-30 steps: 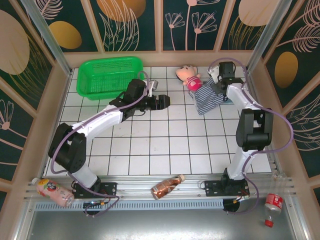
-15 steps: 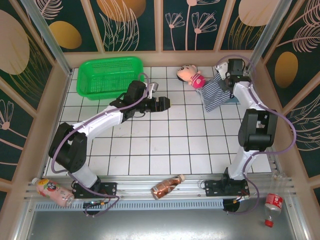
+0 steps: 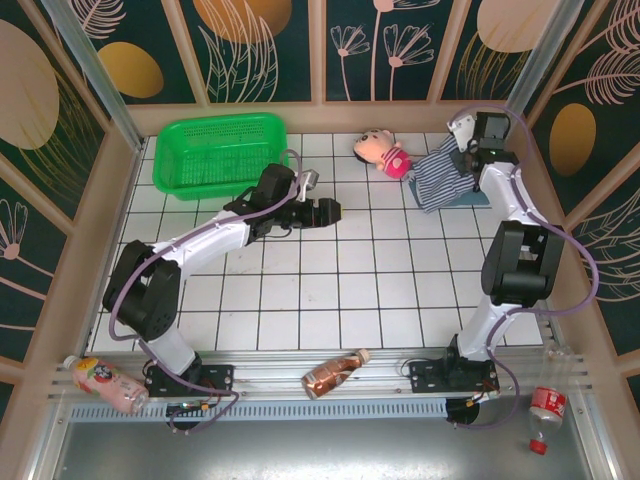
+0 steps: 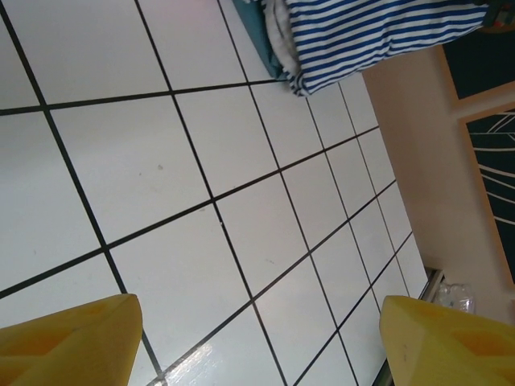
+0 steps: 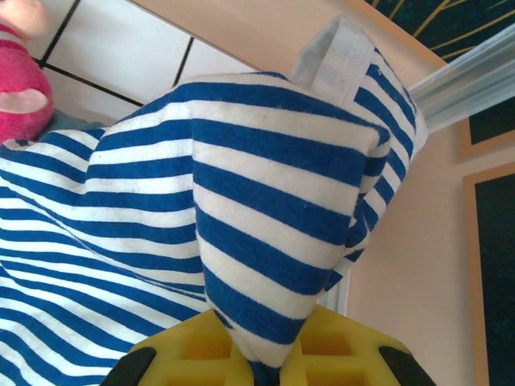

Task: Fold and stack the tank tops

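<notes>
Right fingers (image 3: pixel 461 152) hold up a striped tank top (image 3: pixel 438 180) at the far right of the desk (image 3: pixel 350 290); left fingers (image 3: pixel 326 212) hang open mid-desk.
The right fingers are clenched on a bunched fold of the navy-and-white cloth, just beside the pink doll (image 3: pixel 381 152). The teal tank top (image 3: pixel 483 196) lies partly beneath the striped one on the white tiles. The left fingers are released, spread wide above bare tiles, to the right of the green basket (image 3: pixel 215 122).
</notes>
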Motion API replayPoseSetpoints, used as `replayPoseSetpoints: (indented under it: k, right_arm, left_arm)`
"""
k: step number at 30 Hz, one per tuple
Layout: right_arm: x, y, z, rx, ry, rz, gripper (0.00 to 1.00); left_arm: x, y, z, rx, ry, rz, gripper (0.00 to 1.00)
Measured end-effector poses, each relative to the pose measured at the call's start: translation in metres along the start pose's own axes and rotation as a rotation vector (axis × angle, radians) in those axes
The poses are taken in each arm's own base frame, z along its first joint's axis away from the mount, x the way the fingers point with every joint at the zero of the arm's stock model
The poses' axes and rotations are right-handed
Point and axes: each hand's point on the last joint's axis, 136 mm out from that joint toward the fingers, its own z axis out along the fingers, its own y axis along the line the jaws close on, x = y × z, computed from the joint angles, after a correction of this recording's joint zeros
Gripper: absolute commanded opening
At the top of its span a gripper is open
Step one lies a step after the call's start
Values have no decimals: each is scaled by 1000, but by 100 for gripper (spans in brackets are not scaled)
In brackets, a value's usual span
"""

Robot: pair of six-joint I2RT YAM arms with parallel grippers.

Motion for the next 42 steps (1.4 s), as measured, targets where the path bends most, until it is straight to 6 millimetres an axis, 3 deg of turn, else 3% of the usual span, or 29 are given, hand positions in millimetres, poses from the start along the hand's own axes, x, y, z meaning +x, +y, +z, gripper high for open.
replayPoseSetpoints:
  k: [4,8,10,13,18,21,25,28,32,33,35,37,39,42]
  right_arm:
    - [0,-11,2,33,-14,11,20]
    - [7,-18,14,62,-7,13,21]
    - [15,-17,26,63,8,18,21]
    - [34,-12,52,74,65,40,36]
    - [70,-13,89,120,192,91,49]
    - [79,-23,89,168,227,120,53]
    - [66,-48,81,218,185,213,56]
    - [55,-57,65,191,114,310,59]
    - [39,-47,19,90,-26,427,64]
    - [34,-41,7,58,-71,456,76]
    - [26,-26,-17,-3,-161,505,86]
    - [27,-7,-36,-42,-222,550,98]
    - [37,17,-47,-80,-247,599,99]
    - [58,48,-48,-97,-257,654,99]
  left_arm:
    - [4,5,3,-12,17,-8,78]
    - [7,8,7,-20,35,-10,77]
    - [7,12,11,-27,45,-11,77]
    - [10,15,13,-38,59,-18,77]
    - [15,17,13,-48,76,-16,77]
    - [15,18,11,-69,88,-1,77]
    - [9,24,4,-142,81,42,78]
    - [-1,36,-18,-229,48,75,83]
    - [-30,55,-68,-358,-77,117,92]
    - [-38,60,-84,-391,-117,129,95]
    - [-47,73,-111,-458,-183,142,99]
    - [-49,94,-136,-542,-241,149,99]
    - [-43,123,-158,-627,-293,141,99]
    - [-18,180,-184,-775,-327,96,99]
